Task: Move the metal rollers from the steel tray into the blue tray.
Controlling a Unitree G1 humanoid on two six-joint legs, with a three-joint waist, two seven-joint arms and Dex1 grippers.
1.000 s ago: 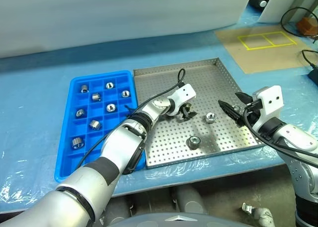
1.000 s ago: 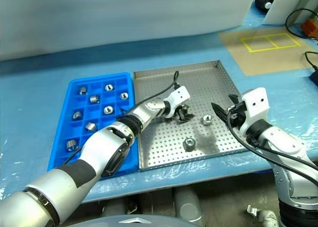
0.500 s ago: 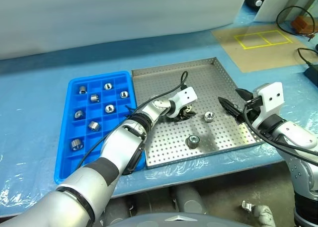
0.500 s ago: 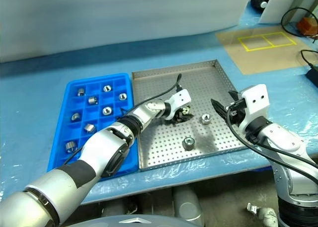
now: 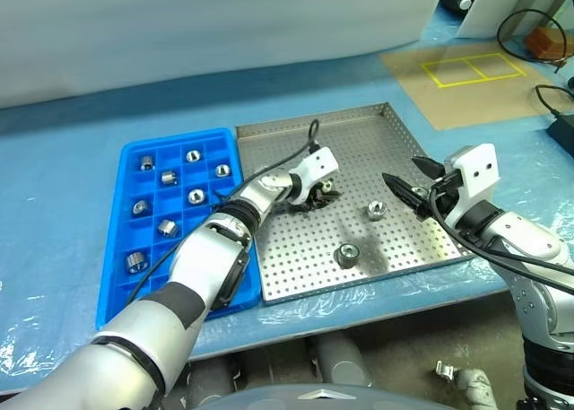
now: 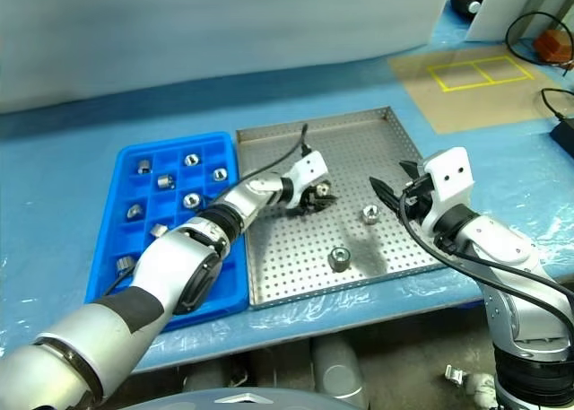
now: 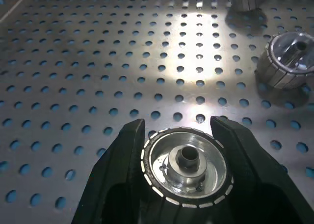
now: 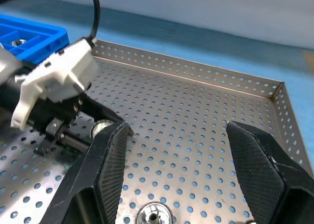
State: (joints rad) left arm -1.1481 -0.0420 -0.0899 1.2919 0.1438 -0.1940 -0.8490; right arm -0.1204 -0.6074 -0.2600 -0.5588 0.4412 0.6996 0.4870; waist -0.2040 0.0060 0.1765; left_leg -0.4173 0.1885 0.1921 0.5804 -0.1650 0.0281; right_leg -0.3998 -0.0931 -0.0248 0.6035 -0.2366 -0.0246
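Left wrist view: the left gripper (image 7: pixel 189 136), two black fingers, is clenched on a small shiny silver cylindrical metal roller (image 7: pixel 187 166) with a dark central hole, pinched across its ribbed rim above the large square perforated steel tray (image 5: pixel 359 145). Two more rollers (image 7: pixel 287 60) lie just beyond. The bright blue compartmented plastic tray (image 5: pixel 134 239) sits behind the arm. The right gripper (image 5: pixel 405 187) hangs released nearby. The roller looks rigid, dense and slippery, so gripping the outer wall suits it.

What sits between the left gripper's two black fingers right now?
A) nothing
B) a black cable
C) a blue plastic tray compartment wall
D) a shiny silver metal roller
D: the left gripper is shut on a shiny silver metal roller, seen above the perforated steel tray.
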